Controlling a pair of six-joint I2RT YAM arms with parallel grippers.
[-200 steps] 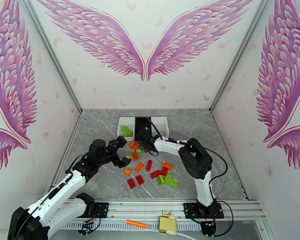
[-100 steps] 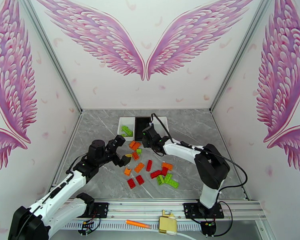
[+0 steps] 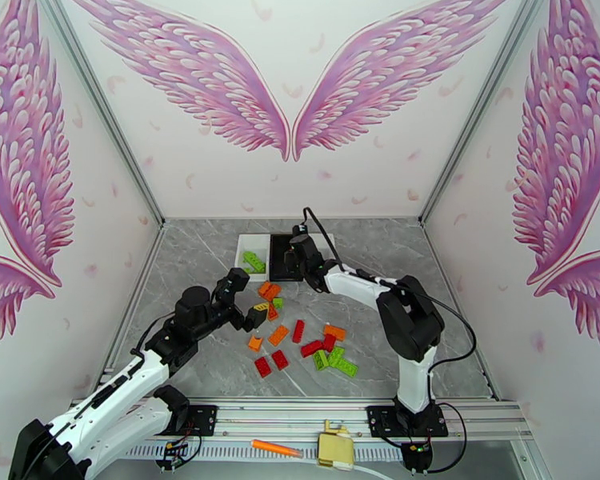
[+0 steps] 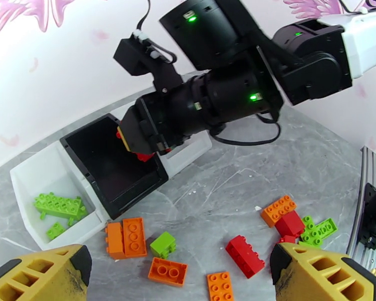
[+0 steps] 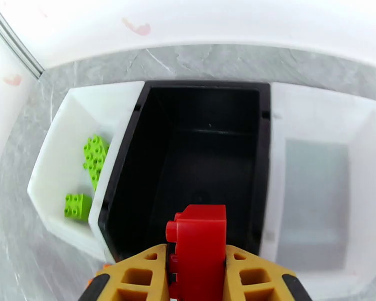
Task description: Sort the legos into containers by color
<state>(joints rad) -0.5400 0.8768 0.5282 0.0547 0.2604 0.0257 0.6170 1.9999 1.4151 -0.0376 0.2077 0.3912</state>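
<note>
My right gripper [image 5: 197,277] is shut on a red lego [image 5: 198,242] and hangs over the near end of the black container [image 5: 203,85], whose floor is bare. In the left wrist view the right gripper [image 4: 134,144] is above that black container [image 4: 105,169]. The left white container [image 5: 52,166] holds green legos [image 5: 95,156]. The right white container [image 5: 313,181] has nothing in it. Red, orange and green legos [image 3: 300,334] lie loose mid-table. My left gripper [image 3: 248,300] is wide open above the pile's left edge, over orange legos [image 4: 125,239].
The three containers [image 3: 250,262] stand side by side at the back of the table, close to the rear wall. An orange stick [image 3: 276,449] and a small tan box [image 3: 334,450] rest on the front rail between the arm bases.
The right gripper has carried the red lego back from the pile's far edge to above the black container. The left arm has shifted slightly toward the pile, still open.
</note>
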